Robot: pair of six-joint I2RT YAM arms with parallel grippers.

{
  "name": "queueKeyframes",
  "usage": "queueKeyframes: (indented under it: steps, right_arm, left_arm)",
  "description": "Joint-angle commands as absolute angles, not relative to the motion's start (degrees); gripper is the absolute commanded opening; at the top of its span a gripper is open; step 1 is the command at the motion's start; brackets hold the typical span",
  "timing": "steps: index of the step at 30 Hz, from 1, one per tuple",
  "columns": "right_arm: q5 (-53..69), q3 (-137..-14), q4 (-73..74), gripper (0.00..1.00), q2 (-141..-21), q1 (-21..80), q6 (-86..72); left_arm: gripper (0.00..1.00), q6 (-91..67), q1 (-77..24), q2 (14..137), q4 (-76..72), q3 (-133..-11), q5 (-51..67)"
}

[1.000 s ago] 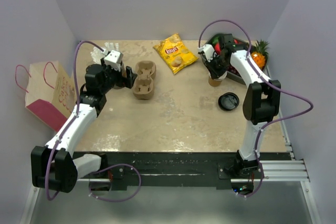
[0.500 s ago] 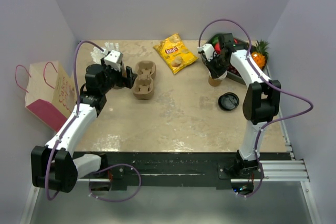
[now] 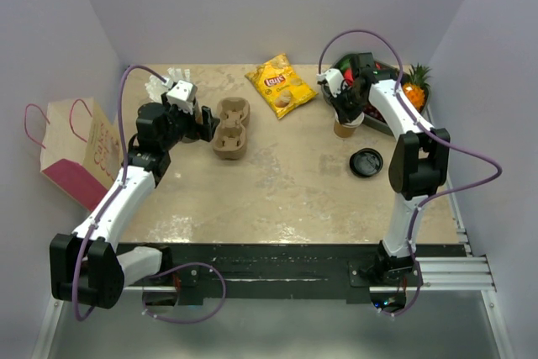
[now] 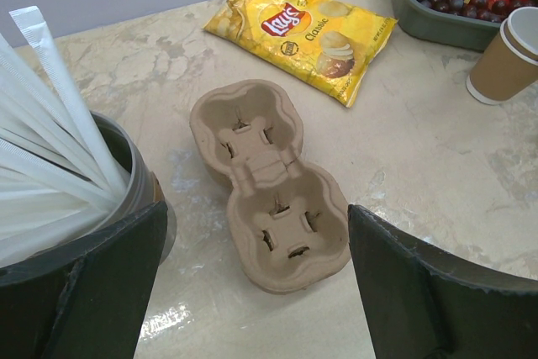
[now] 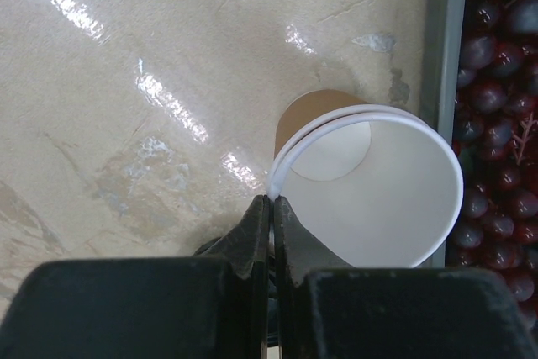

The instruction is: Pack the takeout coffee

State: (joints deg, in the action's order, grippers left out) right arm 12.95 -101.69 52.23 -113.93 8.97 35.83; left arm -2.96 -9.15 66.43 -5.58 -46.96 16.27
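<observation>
No lidded takeout coffee is in view. An open tan paper cup [image 3: 345,129] [image 5: 378,182], white inside and without a lid, stands beside the fruit tray. My right gripper [image 3: 346,117] [image 5: 271,203] is shut, pinching the cup's near white rim from above. A loose black lid [image 3: 366,161] lies on the table in front of the cup. My left gripper [image 3: 206,124] [image 4: 256,212] hangs open just left of a brown pulp two-cup carrier [image 3: 231,128] [image 4: 269,182], holding nothing. From the left wrist view the cup [image 4: 504,60] shows at far right.
A yellow chips bag [image 3: 280,84] [image 4: 303,27] lies at the back middle. A dark fruit tray [image 3: 385,122] [image 4: 437,27] and a pineapple [image 3: 414,86] sit at back right. A holder of wrapped straws [image 4: 50,166] is by my left gripper. A paper bag [image 3: 80,153] stands at the left edge.
My right gripper's jaws have closed onto the cup's rim. The cup and the left arm have stayed where they were.
</observation>
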Motion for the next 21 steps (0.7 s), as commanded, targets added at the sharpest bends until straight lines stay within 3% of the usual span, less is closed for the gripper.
queueKeyframes:
  steps: [1, 15, 21]
  right_arm:
    - [12.5, -104.3, 50.4, 0.0, -109.7, 9.3, 34.9]
    - [4.9, -100.3, 50.3, 0.03, -107.0, 16.5, 40.7]
    - [8.9, -106.3, 55.2, 0.0, -111.4, 15.8, 37.1]
  left_arm:
    - [0.92, -3.4, -9.4, 66.5, -9.5, -46.8, 16.7]
    - [0.92, -3.6, -9.4, 67.1, -9.8, -46.8, 17.3]
    - [0.92, -3.7, -9.4, 67.0, -9.8, -46.8, 17.5]
